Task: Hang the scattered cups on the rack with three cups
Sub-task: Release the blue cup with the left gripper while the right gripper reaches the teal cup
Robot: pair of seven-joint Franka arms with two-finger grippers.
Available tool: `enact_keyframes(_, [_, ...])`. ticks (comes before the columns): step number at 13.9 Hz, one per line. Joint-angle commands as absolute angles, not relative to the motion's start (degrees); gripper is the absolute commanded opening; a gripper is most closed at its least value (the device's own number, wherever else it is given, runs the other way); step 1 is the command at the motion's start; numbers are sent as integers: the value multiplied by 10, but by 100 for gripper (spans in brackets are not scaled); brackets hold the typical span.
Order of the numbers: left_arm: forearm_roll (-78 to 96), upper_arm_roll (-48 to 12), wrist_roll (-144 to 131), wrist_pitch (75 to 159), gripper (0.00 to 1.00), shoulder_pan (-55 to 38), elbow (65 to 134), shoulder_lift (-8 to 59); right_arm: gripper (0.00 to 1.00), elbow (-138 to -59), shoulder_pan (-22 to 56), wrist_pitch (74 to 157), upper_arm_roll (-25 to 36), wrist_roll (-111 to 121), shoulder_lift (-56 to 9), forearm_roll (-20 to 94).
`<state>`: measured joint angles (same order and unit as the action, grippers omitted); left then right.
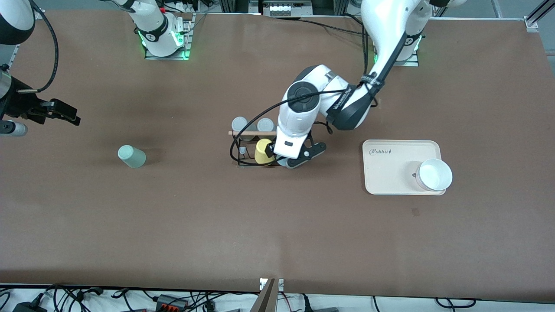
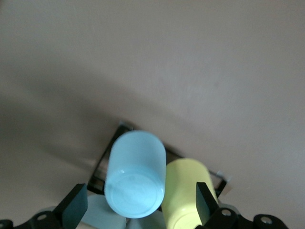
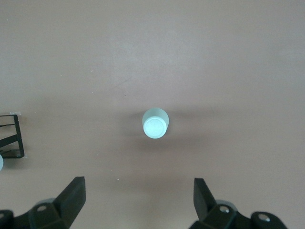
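Left wrist view: left gripper (image 2: 138, 206) spread wide over the rack (image 1: 243, 149), fingers (image 2: 76, 206) clear of the light blue cup (image 2: 136, 179), released; cup inverted, base up, long axis vertical, beside one yellow cup (image 1: 263, 151); three grey cups (image 1: 239, 124) on rack; right gripper (image 3: 138, 200) open, waiting above one inverted mint green cup (image 1: 132, 156) toward the right arm's end.

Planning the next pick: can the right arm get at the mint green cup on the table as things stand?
Probably yes. The mint green cup stands alone on bare table toward the right arm's end, apart from the rack. The right gripper, fingers open, looks down on it with nothing between.
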<state>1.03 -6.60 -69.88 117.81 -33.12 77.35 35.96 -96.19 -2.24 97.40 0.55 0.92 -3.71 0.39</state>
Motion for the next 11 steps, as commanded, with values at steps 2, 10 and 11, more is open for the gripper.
enact_keyframes(2, [-10, -64, -592, 1107, 100, -246, 789, 260, 100, -944, -29, 976, -2, 14, -74, 8])
enact_keyframes(10, [-9, -69, -253, 1002, 100, -61, 805, 152, 100, -947, -13, 1004, -1, 9, -232, -2])
enact_keyframes(11, [-9, -69, -221, 1001, 100, -46, 816, 141, 100, -966, -10, 1037, 0, 10, -236, -3])
